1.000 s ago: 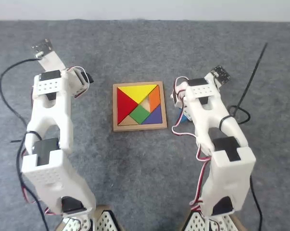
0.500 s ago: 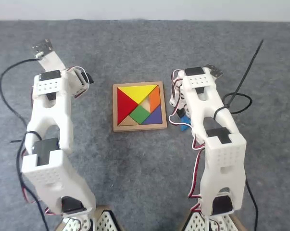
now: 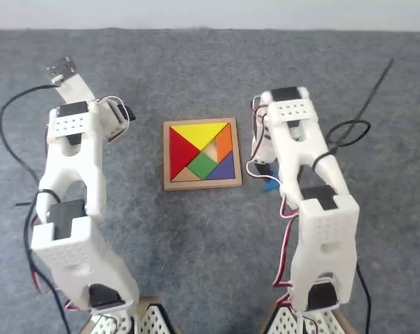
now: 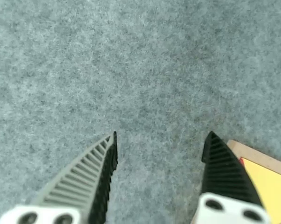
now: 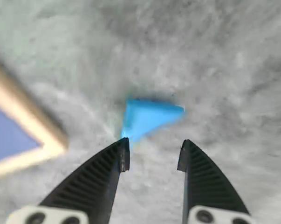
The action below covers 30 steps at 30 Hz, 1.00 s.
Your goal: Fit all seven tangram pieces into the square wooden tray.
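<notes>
The square wooden tray (image 3: 167, 154) lies mid-table holding several pieces: yellow (image 3: 200, 131), red (image 3: 180, 151), orange (image 3: 223, 143), green (image 3: 203, 165) and purple (image 3: 225, 169). Bare wood shows at its centre and at its near-left corner. A blue triangle (image 5: 149, 116) lies flat on the grey mat just right of the tray, peeking out beside the right arm (image 3: 269, 183). My right gripper (image 5: 154, 150) hangs open just short of it, one fingertip at the triangle's edge. My left gripper (image 4: 161, 140) is open over bare mat left of the tray, whose corner (image 4: 252, 156) is close by.
Grey felt covers the whole table. Black cables trail at the far left (image 3: 14, 104) and far right (image 3: 363, 104). Both arm bases stand at the near edge. The mat in front of the tray is open floor.
The right arm's wrist has risen a little and shifted; the blue triangle still peeks out beside it. The left arm has stayed still.
</notes>
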Motion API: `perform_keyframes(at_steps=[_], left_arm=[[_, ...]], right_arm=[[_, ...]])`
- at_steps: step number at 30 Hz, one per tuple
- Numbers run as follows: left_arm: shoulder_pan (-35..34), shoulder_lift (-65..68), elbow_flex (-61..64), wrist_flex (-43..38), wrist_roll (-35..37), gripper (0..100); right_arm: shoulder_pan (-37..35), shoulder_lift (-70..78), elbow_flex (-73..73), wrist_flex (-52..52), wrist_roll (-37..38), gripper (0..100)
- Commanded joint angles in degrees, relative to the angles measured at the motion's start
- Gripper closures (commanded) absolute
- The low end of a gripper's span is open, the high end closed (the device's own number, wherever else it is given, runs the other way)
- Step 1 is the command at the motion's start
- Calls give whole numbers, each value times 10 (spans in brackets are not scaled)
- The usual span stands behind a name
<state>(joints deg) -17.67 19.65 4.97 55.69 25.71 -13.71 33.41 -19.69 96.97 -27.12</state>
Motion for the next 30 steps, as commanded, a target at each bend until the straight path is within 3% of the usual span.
perform_keyframes(at_steps=[1, 6, 13, 23, 30], left_arm=[[1, -5, -29, 4, -5, 724], [1, -7, -29, 4, -5, 724], [3, -7, -28, 4, -5, 724], [24, -30, -35, 63, -8, 725], [41, -131, 52, 79, -71, 725]], right_arm=[[13, -88, -49, 52, 70, 812], [12, -102, -47, 50, 63, 812], [9, -4, -49, 28, -166, 812], [29, 42, -50, 17, -167, 843], [30, 8, -49, 47, -150, 844]])
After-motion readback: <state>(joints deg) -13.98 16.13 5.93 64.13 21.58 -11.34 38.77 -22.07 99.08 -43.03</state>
